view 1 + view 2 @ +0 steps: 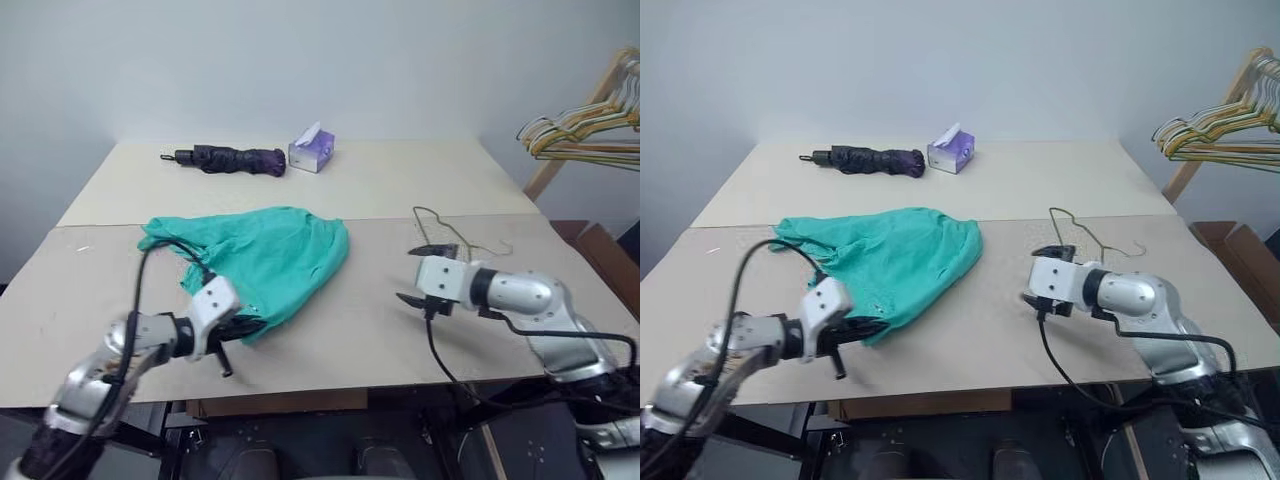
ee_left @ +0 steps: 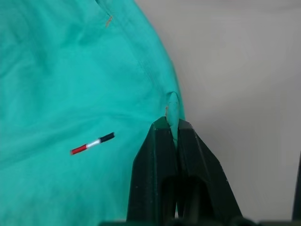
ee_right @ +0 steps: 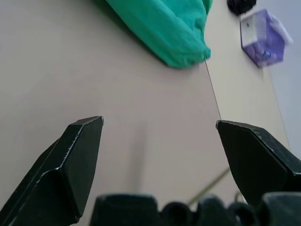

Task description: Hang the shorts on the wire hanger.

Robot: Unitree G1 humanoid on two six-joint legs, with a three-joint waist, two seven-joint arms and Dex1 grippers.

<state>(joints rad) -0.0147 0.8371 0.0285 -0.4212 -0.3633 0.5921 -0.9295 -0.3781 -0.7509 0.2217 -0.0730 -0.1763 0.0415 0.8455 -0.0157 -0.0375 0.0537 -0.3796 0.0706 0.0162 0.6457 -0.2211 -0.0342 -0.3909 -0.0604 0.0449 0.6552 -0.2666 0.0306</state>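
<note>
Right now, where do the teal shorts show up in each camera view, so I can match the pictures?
Left eye view: the shorts lie left of centre on the table, near edge pinched by the left gripper.
Right eye view: same place, left of centre.
Left wrist view: they cover the left and upper part, a fold clamped between the fingers.
Right wrist view: top centre.
Shared landmark: purple tissue box, also in the right wrist view.

beige table (image 1: pixel 400 190), shorts (image 1: pixel 270 250), wire hanger (image 1: pixel 447 229), umbrella (image 1: pixel 232 158), tissue box (image 1: pixel 312 150)

Wire hanger (image 1: pixel 452 238) partly hidden behind right tool (image 1: pixel 420 275).
</note>
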